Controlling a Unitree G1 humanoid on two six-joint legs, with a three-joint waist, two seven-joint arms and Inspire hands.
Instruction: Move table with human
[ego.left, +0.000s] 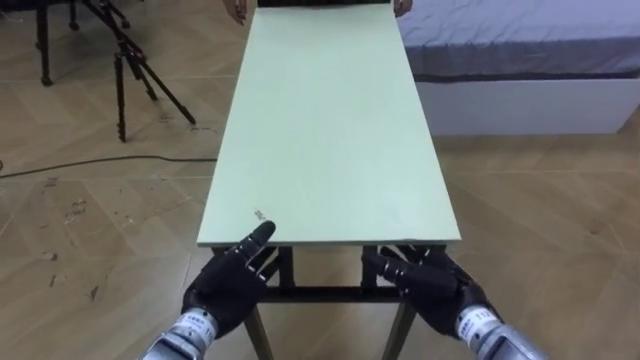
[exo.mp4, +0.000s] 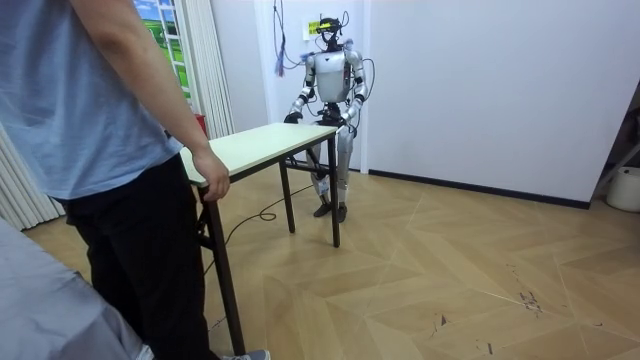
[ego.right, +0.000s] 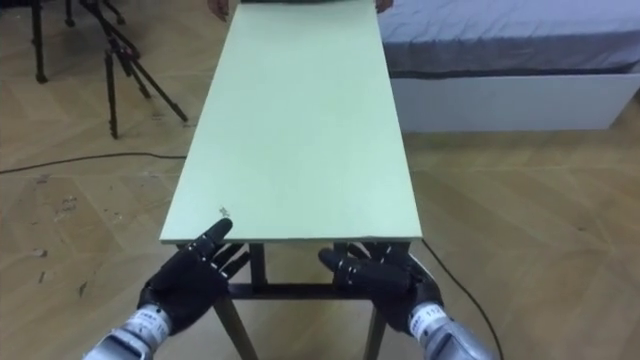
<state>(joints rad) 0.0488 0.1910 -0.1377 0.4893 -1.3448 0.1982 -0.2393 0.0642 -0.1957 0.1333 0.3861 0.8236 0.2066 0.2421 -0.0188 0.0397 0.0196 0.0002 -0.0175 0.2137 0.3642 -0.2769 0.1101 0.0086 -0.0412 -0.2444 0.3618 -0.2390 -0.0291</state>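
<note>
The tabletop (ego.left: 330, 130) stood between the robot and a person, whose hand (exo.mp4: 212, 180) held the far end. The left hand (ego.left: 228, 285) and the right hand (ego.left: 430, 285) were at the near edge, with fingers spread and almost straight, not closed on it. If the person pulled, the edge could probably slip from them, and the bed (ego.left: 520, 60) was near on the right.

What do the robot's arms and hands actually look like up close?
The left robot hand and the right robot hand are both black and human-shaped, with slim, segmented fingers. Each joins a shiny silver wrist cuff with ribbed rings, which leads into a smooth silver-grey forearm. No sleeves or covers are worn.
</note>
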